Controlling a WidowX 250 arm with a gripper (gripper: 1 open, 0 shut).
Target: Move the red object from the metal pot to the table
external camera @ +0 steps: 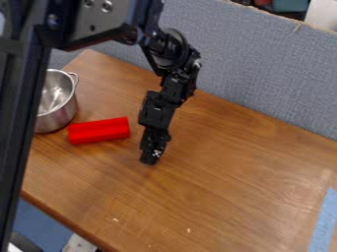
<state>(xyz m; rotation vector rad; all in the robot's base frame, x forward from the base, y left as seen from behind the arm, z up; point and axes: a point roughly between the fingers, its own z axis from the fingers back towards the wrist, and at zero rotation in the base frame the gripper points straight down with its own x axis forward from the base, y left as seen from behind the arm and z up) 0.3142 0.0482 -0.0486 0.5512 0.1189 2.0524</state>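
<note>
The red object (99, 130) lies flat on the table (237, 187), just right of the metal pot (53, 101). The pot stands at the left edge, its left side hidden behind a dark bar of the robot's frame. My gripper (153, 157) points down at the wood a short way right of the block's right end and apart from it. Nothing shows between its fingers. The fingertips are small and dark here, so the gap between them does not show.
A grey fabric partition (250, 59) runs along the table's far side. The dark frame bar (16, 128) crosses the left of the view in front of the pot. The table's front edge (79, 231) shows at the lower left.
</note>
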